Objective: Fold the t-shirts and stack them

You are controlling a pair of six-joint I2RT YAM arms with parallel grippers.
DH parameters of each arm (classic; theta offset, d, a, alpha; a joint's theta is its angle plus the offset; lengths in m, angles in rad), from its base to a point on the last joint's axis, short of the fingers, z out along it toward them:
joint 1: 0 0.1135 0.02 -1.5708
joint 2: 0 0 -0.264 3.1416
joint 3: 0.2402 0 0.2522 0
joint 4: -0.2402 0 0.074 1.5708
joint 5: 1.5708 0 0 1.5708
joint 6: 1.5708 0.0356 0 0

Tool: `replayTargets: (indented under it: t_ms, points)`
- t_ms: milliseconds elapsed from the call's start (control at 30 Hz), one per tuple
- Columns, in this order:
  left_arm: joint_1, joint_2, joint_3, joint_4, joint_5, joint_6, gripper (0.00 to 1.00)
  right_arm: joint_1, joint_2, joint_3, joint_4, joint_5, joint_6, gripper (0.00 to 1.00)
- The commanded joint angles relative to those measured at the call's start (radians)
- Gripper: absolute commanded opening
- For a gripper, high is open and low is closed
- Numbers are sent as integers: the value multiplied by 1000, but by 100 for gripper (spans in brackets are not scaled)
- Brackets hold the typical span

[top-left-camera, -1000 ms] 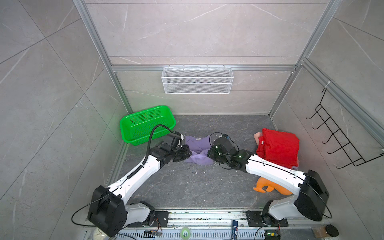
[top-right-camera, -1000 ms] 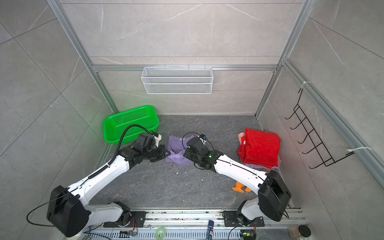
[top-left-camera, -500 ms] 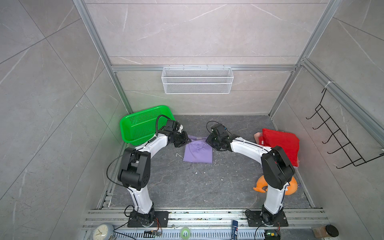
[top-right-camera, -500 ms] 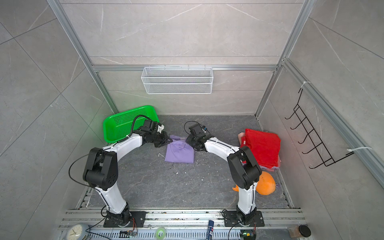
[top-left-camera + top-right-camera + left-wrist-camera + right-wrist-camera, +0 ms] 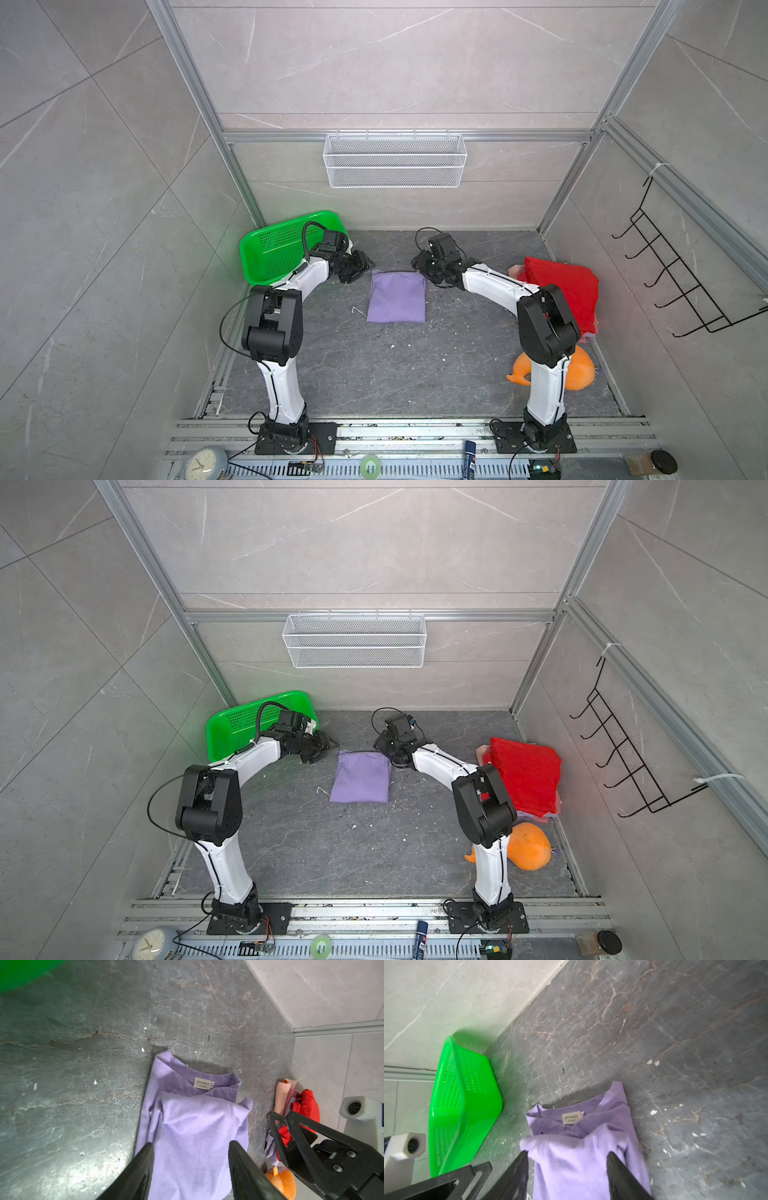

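Hovering at upper corners of folded lavender tee (image 5: 397, 301), left pincer (image 5: 191, 1145) and right pincer (image 5: 568, 1153) wide, empty; could snag loose flap, spoiling fold.

Robot lab test booth: grey tile panels in an aluminium frame (image 5: 198, 95), robot arms (image 5: 272, 320) bolted to bottom rail (image 5: 415, 431), wire shelf (image 5: 395, 160) upper centre, hook rack (image 5: 685, 270) right.

A white wire basket (image 5: 395, 162) hangs on the pale tiled back wall (image 5: 395, 62); below it, dark veined stone floor (image 5: 395, 374); to its right, a black hook rack (image 5: 681, 270).
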Motion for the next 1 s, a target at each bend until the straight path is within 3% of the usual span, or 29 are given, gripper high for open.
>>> replayTargets:
  t_ms: [0, 200, 367, 533, 733, 867, 967]
  points:
    - [-31, -87, -27, -1, 3, 11, 60, 27, -66, -51, -7, -28, -8, 60]
    - [-115, -56, -54, 94, 63, -93, 61, 55, 16, -34, 84, -84, 52, 55]
    - [-126, 27, -62, 222, 118, -202, 61, 50, 112, 31, 90, -60, 66, 50]
    - [-114, 169, 60, 215, 142, -190, 61, 30, 162, 47, 55, 5, 67, 40]
    - [-48, 274, 136, 178, 87, -179, 60, 2, 267, 105, -12, 9, 19, 25]
    - [-7, 284, 114, 144, 53, -162, 60, -10, 323, 128, -53, 9, -7, 22]
    - [4, 252, 90, 131, 46, -136, 59, -18, 310, 115, -47, 9, -43, 25]
